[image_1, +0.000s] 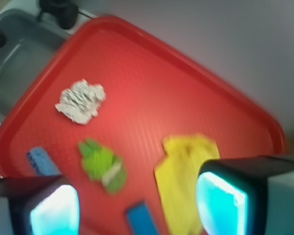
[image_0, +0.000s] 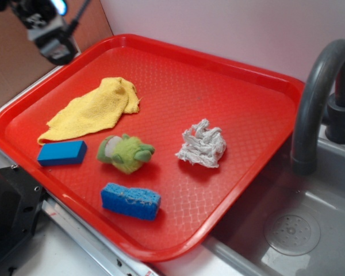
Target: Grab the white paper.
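- Tray (image_0: 241, 80), red: holds everything below.
- White paper (image_0: 202, 145): crumpled wad, right of the green plush toy (image_0: 126, 153), apart from it.
- Yellow cloth (image_0: 95, 108): behind the toy.
- Gripper (image_1: 137, 200): above the tray's far left corner, fingers spread wide, empty.

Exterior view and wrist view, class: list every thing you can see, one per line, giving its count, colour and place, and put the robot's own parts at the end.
tray: one, red, on the counter beside the sink.
white paper: one crumpled wad, off-white, right part of the tray, nearest the sink.
yellow cloth: one, yellow, rumpled, left part of the tray.
green plush toy: one, green, middle of the tray, between the cloth and the sponge.
blue block: one, smooth blue, left of the plush toy.
blue sponge: one, porous blue, near the tray's front edge.
faucet: one, dark grey, curved, over the sink.
sink: one, grey, with a round drain, right of the tray.
gripper: one, black with glowing cyan finger pads, open, high over the tray's left corner, holding nothing.
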`<state>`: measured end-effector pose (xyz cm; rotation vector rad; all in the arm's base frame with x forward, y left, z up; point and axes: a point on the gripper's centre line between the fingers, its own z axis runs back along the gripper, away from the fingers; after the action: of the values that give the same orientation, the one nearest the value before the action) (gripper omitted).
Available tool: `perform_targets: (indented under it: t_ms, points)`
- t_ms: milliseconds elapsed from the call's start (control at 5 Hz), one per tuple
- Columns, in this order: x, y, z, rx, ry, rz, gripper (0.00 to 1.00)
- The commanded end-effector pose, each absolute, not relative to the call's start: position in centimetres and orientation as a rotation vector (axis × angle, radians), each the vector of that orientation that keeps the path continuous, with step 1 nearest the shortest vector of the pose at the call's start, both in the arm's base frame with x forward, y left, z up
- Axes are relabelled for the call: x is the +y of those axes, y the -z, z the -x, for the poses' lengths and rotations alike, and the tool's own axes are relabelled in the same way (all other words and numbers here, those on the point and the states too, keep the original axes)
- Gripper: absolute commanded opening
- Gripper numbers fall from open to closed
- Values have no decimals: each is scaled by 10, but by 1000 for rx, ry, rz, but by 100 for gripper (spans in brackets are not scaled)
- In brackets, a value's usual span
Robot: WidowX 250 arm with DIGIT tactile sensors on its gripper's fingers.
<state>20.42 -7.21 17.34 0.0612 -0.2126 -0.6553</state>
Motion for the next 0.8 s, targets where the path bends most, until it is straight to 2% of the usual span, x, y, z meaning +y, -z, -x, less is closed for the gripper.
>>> perform_targets:
  t_ms: [0,400,600]
  points:
    - [-121,-147,-233,-302,984,75,100]
    - [-139,-106,-252,-217,1072,126,100]
    - [-144,-84,-257,-162,1076,127,100]
